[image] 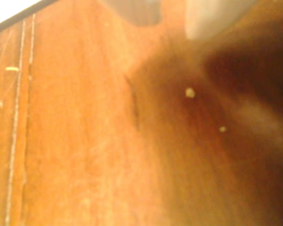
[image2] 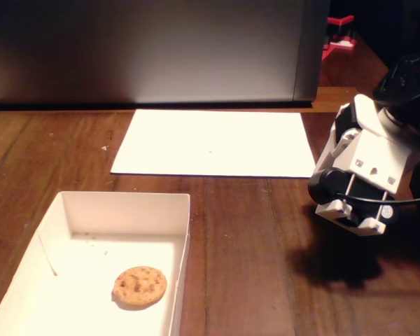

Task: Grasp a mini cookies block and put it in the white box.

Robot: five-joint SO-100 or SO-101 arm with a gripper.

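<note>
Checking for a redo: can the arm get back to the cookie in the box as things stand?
Probably yes. The cookie lies flat in the white box, uncovered, only low walls around it. Bare tabletop lies between it and the arm. Actual reach is unconfirmed.

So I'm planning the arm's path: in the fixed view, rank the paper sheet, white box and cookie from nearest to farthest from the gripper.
From the gripper, at right:
1. Paper sheet, its near right corner just up-left of the gripper.
2. White box, its right wall left of the gripper.
3. Mini cookies block, inside the box, lower left.
</note>
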